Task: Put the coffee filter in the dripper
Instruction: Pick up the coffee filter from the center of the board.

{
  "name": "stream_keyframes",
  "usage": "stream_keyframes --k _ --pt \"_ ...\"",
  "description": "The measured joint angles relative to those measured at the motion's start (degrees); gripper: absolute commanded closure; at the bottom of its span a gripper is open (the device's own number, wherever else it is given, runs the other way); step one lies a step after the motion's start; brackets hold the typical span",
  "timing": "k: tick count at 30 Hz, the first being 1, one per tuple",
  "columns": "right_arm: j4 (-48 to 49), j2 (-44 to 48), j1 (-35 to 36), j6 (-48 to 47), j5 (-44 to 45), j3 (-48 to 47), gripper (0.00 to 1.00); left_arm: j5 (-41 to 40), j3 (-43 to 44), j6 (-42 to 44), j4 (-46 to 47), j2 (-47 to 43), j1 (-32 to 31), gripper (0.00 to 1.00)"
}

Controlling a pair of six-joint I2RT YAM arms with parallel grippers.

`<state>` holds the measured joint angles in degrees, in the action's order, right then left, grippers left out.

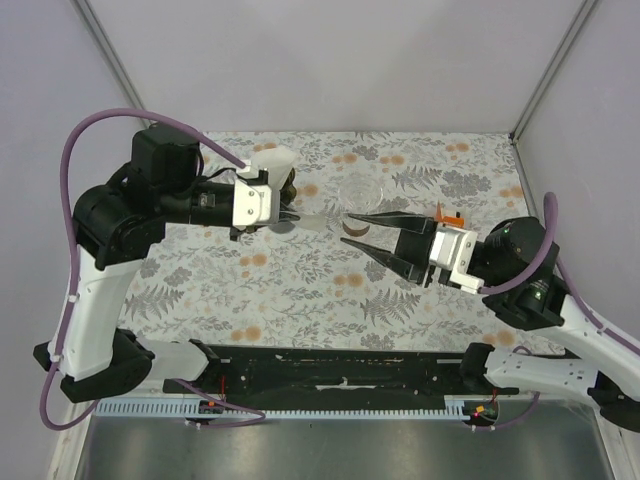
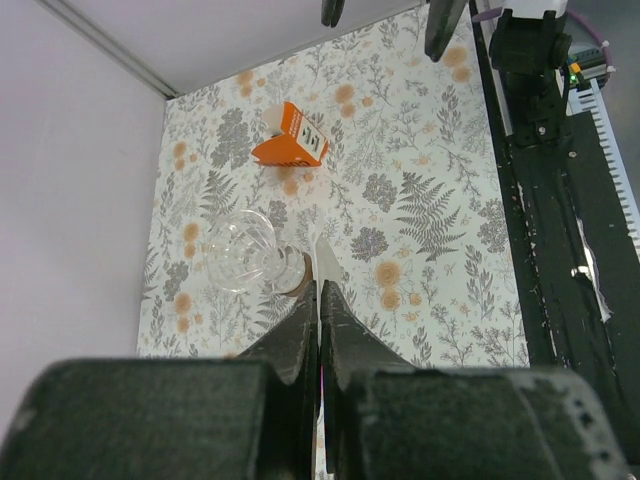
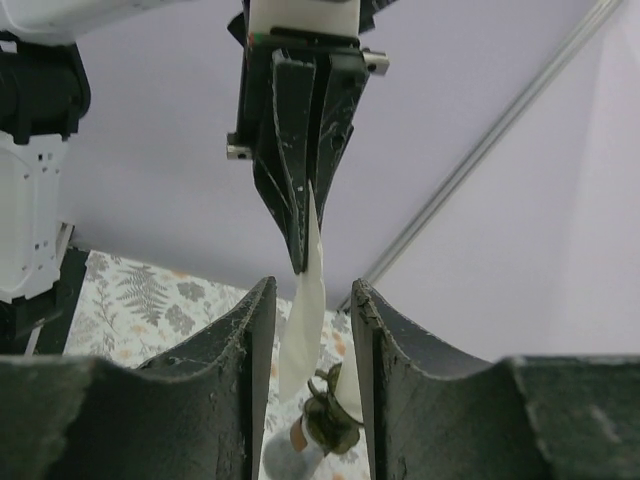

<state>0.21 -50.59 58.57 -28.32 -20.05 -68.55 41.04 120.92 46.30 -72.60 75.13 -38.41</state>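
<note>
The coffee filter (image 1: 317, 222) is a flat white paper piece, held edge-on above the table by my left gripper (image 1: 297, 219), which is shut on it. In the right wrist view the filter (image 3: 305, 310) hangs from the left gripper (image 3: 298, 262). It sits just beyond the fingertips of my right gripper (image 3: 310, 297), which is open and touches neither side. The dripper (image 1: 362, 192) is clear glass and stands on the floral table just beyond both grippers. In the left wrist view it (image 2: 240, 250) lies left of the shut left gripper (image 2: 321, 292).
An orange box (image 1: 450, 215) lies right of the dripper, also seen as the orange box (image 2: 292, 137). A dark object with a white top (image 1: 282, 170) stands behind the left gripper. Grey walls enclose the floral table (image 1: 300, 300) on three sides.
</note>
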Motion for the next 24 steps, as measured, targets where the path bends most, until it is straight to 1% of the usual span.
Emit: stream_keyframes --k 5,11,17,21,22,24 --pt "2.6 -3.06 1.53 0.0 -2.01 -1.22 0.55 -0.5 0.0 0.07 0.37 -0.42 -0.57 0.98" --pt "1.73 -8.02 1.7 0.0 -2.14 -1.81 0.55 -0.48 -0.02 0.02 0.76 -0.42 -0.61 0.98" --pt "1.49 -8.35 1.73 -0.02 -2.14 -2.71 0.55 -0.48 -0.02 0.02 0.76 -0.44 -0.61 0.98" --pt "1.57 -8.28 1.73 -0.04 -1.84 -3.78 0.48 -0.48 -0.02 0.02 0.76 -0.46 -0.61 0.98" --pt "1.57 -8.2 1.73 -0.07 -1.51 -3.87 0.48 -0.48 -0.02 0.02 0.79 -0.46 -0.61 0.98" --pt "1.55 -8.13 1.7 -0.26 -1.29 -4.02 0.51 -0.48 -0.02 0.02 0.79 -0.46 -0.63 0.98"
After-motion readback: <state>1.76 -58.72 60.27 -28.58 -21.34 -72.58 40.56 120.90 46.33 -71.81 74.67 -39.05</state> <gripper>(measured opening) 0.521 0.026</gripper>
